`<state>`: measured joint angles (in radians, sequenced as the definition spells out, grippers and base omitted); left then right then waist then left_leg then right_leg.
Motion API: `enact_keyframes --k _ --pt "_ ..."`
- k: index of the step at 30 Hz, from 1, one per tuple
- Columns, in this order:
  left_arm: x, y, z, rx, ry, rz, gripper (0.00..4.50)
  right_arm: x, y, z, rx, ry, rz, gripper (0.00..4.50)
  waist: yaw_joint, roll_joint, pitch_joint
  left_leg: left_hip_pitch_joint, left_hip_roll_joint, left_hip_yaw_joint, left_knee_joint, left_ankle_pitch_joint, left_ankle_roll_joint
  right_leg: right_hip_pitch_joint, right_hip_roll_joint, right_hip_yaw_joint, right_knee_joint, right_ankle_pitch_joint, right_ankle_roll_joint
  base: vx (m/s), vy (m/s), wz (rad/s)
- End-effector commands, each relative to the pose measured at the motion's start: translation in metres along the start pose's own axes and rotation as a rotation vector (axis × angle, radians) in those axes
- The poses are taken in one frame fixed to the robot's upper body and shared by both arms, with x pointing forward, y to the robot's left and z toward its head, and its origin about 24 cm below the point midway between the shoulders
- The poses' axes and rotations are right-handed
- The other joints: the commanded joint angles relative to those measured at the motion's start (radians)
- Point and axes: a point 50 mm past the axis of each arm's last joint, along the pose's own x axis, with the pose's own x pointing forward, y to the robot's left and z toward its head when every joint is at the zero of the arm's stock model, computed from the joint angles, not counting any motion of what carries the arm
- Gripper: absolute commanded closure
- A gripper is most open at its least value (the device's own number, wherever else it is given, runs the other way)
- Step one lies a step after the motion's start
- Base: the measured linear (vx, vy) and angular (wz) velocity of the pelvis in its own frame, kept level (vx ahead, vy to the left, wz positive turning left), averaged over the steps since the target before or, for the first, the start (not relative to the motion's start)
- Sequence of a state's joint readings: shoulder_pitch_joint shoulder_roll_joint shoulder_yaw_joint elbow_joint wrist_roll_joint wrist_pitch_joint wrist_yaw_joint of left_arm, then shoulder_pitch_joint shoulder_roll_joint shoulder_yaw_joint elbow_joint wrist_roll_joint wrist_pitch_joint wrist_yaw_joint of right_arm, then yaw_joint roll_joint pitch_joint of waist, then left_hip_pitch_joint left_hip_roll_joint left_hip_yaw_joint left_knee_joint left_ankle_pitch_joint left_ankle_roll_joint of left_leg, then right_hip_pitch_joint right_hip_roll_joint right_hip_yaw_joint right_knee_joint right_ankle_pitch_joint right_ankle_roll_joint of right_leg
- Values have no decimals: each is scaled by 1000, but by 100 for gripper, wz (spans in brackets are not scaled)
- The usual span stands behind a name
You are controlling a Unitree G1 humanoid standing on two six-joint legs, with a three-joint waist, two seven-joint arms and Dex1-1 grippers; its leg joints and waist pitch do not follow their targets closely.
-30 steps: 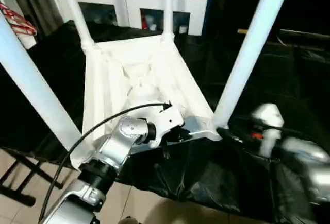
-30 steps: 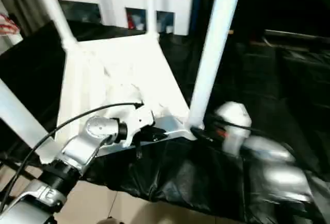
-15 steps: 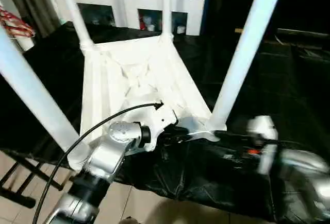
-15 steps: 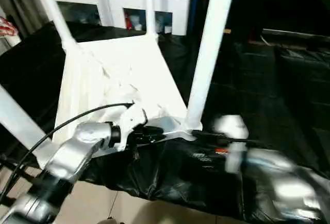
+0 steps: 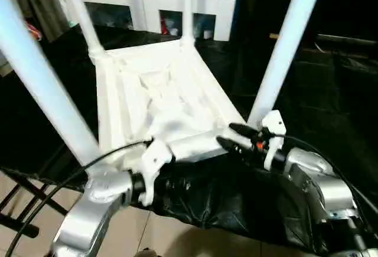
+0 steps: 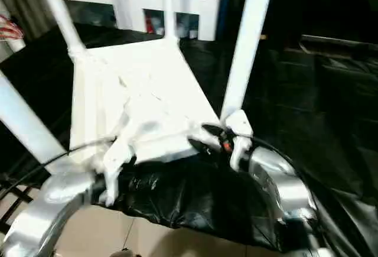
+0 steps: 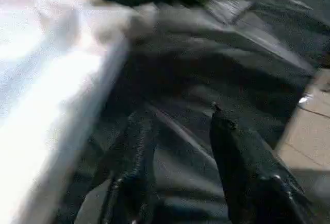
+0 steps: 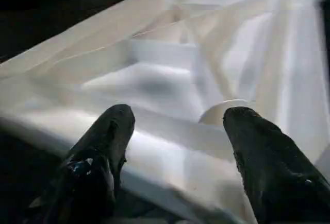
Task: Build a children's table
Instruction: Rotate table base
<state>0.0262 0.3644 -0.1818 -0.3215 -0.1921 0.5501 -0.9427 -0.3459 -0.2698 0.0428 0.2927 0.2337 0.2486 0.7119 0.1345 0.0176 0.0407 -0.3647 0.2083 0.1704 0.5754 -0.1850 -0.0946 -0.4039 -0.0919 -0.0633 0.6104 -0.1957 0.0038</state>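
1. Table (image 5: 159, 91) lies upside down, centre-left of the head frames, on a black sheet (image 5: 331, 91); ribbed underside faces up; four legs stand in the corner sockets, near-right leg (image 5: 283, 50) rising to the top edge.
2. Left gripper (image 7: 178, 152), lower left of the head frame, below the table's near rim; fingers (image 7: 242, 157) apart, nothing between them, black sheet behind.
3. Right gripper (image 5: 230, 137), centre right, at the near rim beside the near-right leg; fingers (image 8: 111, 136) spread wide over the rim, gripping nothing.
4. White cabinet (image 5: 147, 3) along the top edge.
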Motion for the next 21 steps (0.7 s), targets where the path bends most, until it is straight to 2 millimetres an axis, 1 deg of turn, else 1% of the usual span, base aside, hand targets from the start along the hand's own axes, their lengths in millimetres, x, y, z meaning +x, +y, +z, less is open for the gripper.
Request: enact_keyframes --k 1,2,3,4,5,6,7,8,9,10,12,13,14,15,16,17,18,19,20,21 --pt "-14 -5 3 -7 13 -63 222 1 -18 1 -3 2 -146 133 -7 -6 -48 4 14 4 -73 -209 19 41 -35 37 -77 -246 -166 0 0 0" --pt "-17 -6 2 -7 21 -82 217 2 -19 1 2 3 -164 133 -7 -4 -49 8 13 4 -71 -210 17 37 -35 38 -76 -246 -170 0 0 0" --pt "-22 -9 0 -7 39 -115 212 5 -23 1 15 8 -205 133 -11 -4 -48 8 12 4 -72 -212 15 38 -32 38 -75 -239 -169 0 0 0" --pt "-26 -11 -1 -15 45 -131 206 6 -25 1 16 10 -228 133 -12 -5 -48 8 12 5 -72 -207 13 38 -31 38 -74 -225 -170 0 0 0" --pt "-32 -15 -2 -34 54 -155 196 8 -27 1 16 9 -254 133 -11 0 -50 13 12 7 -69 -200 11 37 -30 39 -70 -200 -172 0 0 0" --pt "-37 -16 -3 -43 60 -162 184 10 -29 1 27 8 -280 133 -11 0 -50 13 12 7 -68 -196 8 36 -30 39 -67 -182 -177 0 0 0" --pt "-37 -16 -3 -43 60 -162 173 10 -29 1 27 8 -280 133 -15 -1 -51 7 10 5 -69 -185 9 42 -28 38 -62 -153 -181 0 0 0" --pt "-45 -16 -4 -56 67 -170 173 12 -32 2 36 4 -306 133 -16 -2 -51 8 10 6 -69 -186 11 41 -27 38 -63 -149 -181 0 0 0" --pt "-56 -17 -7 -77 83 -172 159 14 -34 2 39 2 -331 133 -22 0 -52 7 8 6 -68 -184 11 43 -26 37 -61 -132 -186 0 0 0" --pt "-64 -17 -8 -88 94 -167 159 15 -35 2 31 3 -343 133 -29 7 -52 7 7 5 -68 -187 9 43 -26 36 -59 -124 -192 0 0 0" --pt "-77 -15 -10 -112 108 -139 139 15 -38 3 29 -2 -359 133 -37 1 -50 6 6 6 -68 -206 12 44 -25 35 -61 -143 -195 0 0 0" --pt "-85 -13 -11 -122 116 -121 123 15 -41 3 29 -6 -374 133 -39 -1 -49 10 6 8 -68 -218 17 42 -24 37 -66 -162 -190 0 0 0" --pt "-94 -11 -12 -126 124 -104 123 14 -44 4 33 -10 -388 133 -39 1 -50 11 7 8 -67 -219 17 40 -26 37 -63 -163 -194 0 0 0" --pt "-99 -10 -12 -127 130 -95 118 14 -46 4 34 -12 -397 133 -39 -4 -48 7 6 7 -68 -219 21 42 -26 37 -63 -176 -196 0 0 0" --pt "-108 -8 -12 -133 138 -75 95 13 -49 3 38 -15 -408 133 -39 -3 -47 8 7 7 -69 -229 22 41 -26 37 -65 -194 -191 0 0 0" --pt "-125 -3 -11 -140 148 -32 84 11 -53 3 39 -16 -421 133 -37 -3 -46 14 9 7 -70 -239 21 37 -25 37 -67 -200 -188 0 0 0" --pt "-125 -3 -10 -140 148 -32 77 11 -53 3 39 -16 -421 133 -37 -4 -47 13 8 7 -68 -239 20 36 -27 38 -65 -195 -194 0 0 0" --pt "-135 0 -8 -138 148 -11 72 10 -55 2 37 -16 -424 133 -38 -4 -46 9 7 7 -70 -240 21 40 -25 37 -65 -196 -190 0 0 0" --pt "-142 2 -3 -123 135 8 62 9 -55 3 35 -19 -420 133 -38 -4 -45 11 6 7 -69 -244 21 38 -25 38 -64 -194 -192 0 0 0" --pt "-146 5 3 -108 108 22 62 9 -55 3 36 -23 -406 133 -37 -3 -47 13 7 7 -69 -244 21 39 -24 37 -64 -187 -194 0 0 0"
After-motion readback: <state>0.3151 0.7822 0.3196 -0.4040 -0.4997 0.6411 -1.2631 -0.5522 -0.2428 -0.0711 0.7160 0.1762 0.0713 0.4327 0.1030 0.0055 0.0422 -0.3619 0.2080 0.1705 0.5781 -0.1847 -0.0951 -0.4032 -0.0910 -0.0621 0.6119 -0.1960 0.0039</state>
